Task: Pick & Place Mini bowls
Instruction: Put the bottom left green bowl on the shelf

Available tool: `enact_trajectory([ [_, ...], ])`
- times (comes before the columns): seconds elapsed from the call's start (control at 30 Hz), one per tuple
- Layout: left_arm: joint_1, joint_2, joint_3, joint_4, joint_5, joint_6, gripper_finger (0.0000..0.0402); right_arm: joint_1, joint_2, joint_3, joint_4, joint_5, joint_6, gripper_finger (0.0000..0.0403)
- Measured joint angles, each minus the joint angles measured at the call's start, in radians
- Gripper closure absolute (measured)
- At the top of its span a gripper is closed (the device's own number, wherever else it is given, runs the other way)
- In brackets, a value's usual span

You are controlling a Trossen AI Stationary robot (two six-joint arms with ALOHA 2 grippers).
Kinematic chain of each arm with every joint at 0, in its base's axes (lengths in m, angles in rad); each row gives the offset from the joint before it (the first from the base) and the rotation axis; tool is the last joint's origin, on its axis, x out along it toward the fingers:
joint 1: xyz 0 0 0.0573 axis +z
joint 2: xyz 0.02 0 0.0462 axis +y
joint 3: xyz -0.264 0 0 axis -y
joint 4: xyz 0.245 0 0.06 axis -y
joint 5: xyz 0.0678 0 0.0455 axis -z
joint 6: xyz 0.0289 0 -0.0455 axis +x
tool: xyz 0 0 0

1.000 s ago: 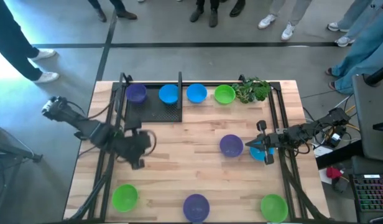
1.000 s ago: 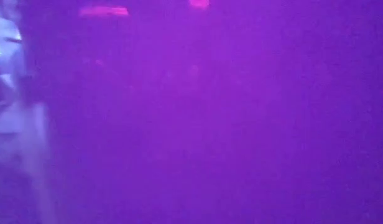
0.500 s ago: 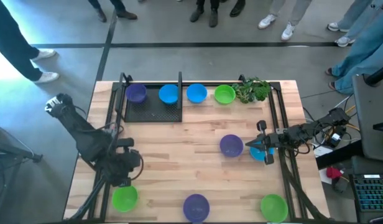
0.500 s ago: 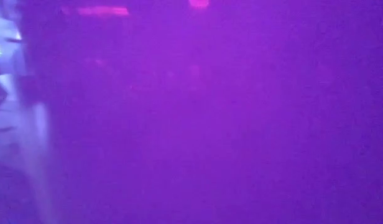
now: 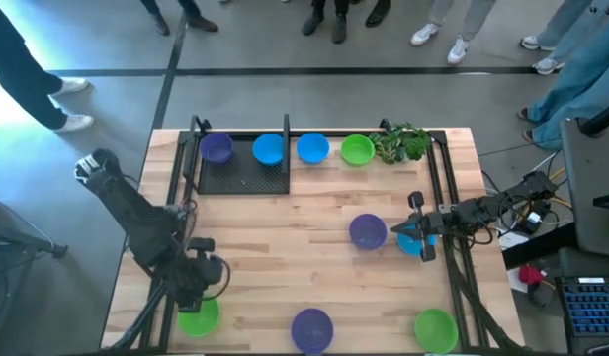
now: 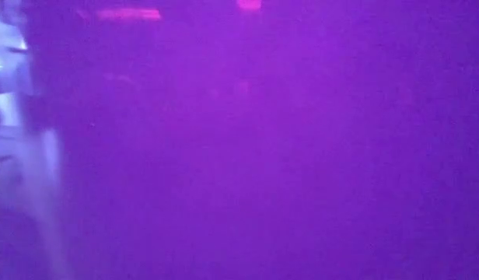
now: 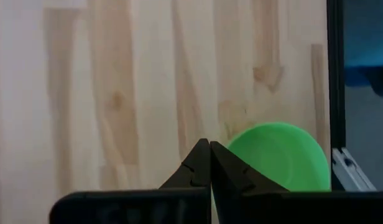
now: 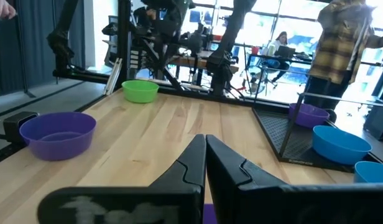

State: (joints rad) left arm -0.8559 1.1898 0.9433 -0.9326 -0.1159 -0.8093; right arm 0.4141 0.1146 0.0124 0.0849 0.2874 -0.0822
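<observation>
Left arm has swung from mid-worktop (image 5: pixel 285 257) toward the near-left corner; left pincer (image 5: pixel 198 282) now sits just above the lime green bowl (image 5: pixel 199 316), fingers closed, empty, tips beside its rim in the wrist view. Right pincer (image 5: pixel 415 232) unchanged: closed, empty, parked between the purple bowl (image 5: pixel 368 231) and blue bowl (image 5: pixel 413 244). No readable writing.

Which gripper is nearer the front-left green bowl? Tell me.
Left. The left gripper hangs just over the green bowl; the right gripper sits across the table.
</observation>
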Motion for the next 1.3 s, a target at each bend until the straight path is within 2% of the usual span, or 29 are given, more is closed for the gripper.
enact_trajectory([
  [0.13, -0.009, 0.055, 0.003, 0.001, 0.070, 0.002, 0.0401, 0.000, 0.000, 0.000, -0.003, -0.031, -0.001, 0.0394],
  [0.37, -0.018, 0.143, 0.004, 0.024, 0.134, 0.027, 0.0401, 0.000, 0.000, 0.000, -0.043, -0.181, 0.051, 0.0394],
  [0.5, -0.021, 0.167, 0.004, 0.046, 0.148, 0.042, 0.0401, 0.000, 0.008, 0.000, -0.071, -0.191, 0.138, 0.0394],
  [0.8, -0.021, 0.175, 0.004, 0.043, 0.142, 0.021, 0.0398, 0.000, 0.011, 0.000, -0.067, -0.186, 0.101, 0.0394],
  [1.1, -0.021, 0.185, 0.001, 0.042, 0.138, 0.007, 0.0353, 0.000, 0.011, 0.000, -0.066, -0.183, 0.099, 0.0394],
  [1.3, -0.022, 0.219, -0.002, 0.042, 0.135, 0.057, 0.0336, 0.000, 0.011, 0.000, -0.064, -0.183, 0.101, 0.0394],
])
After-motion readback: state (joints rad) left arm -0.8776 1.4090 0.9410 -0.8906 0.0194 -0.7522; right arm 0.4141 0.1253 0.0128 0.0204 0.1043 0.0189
